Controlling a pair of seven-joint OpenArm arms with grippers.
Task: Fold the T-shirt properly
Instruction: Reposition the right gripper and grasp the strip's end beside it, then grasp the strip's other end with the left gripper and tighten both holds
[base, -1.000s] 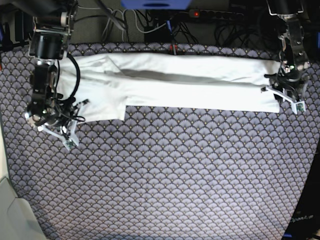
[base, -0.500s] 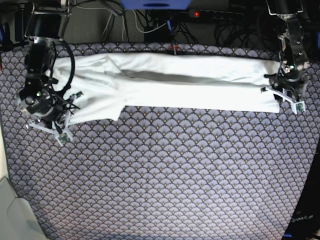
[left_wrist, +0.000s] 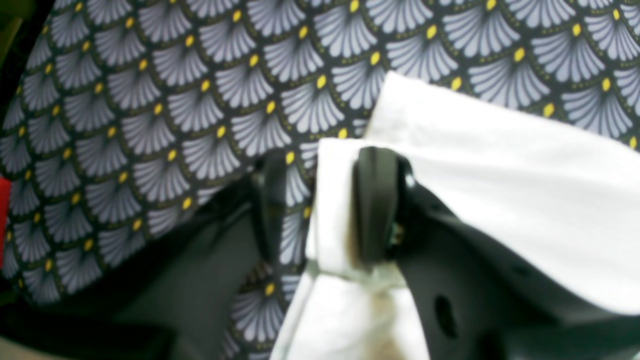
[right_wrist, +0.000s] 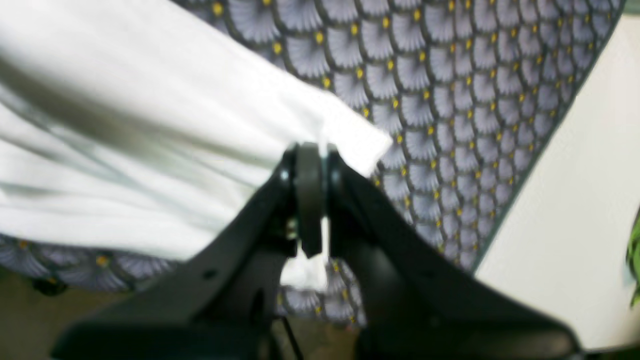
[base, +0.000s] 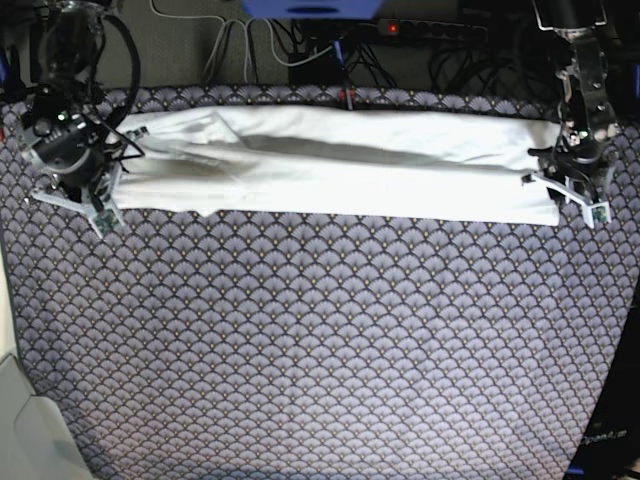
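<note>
The white T-shirt (base: 380, 165) lies plain side up as a long narrow band across the far part of the table. At its left end in the base view, my right gripper (base: 105, 170) is shut on the T-shirt. The right wrist view shows the T-shirt (right_wrist: 125, 125) pinched in the closed right gripper (right_wrist: 310, 200) near a corner. My left gripper (base: 562, 178) stands at the band's right end. Close up, the left gripper (left_wrist: 322, 210) has its jaws apart. A folded T-shirt (left_wrist: 500, 190) edge rests against one finger (left_wrist: 375, 210), with a gap to the other.
The patterned tablecloth (base: 320, 330) covers the table. Cables and a power strip (base: 430, 30) run behind the far edge. A pale surface (base: 20, 420) borders the table's left side, and this pale surface (right_wrist: 575, 200) also shows in the right wrist view.
My right gripper has moved toward the far left corner with the cloth in it. The flap that hung below the band's left end is gone. The left arm has not moved.
</note>
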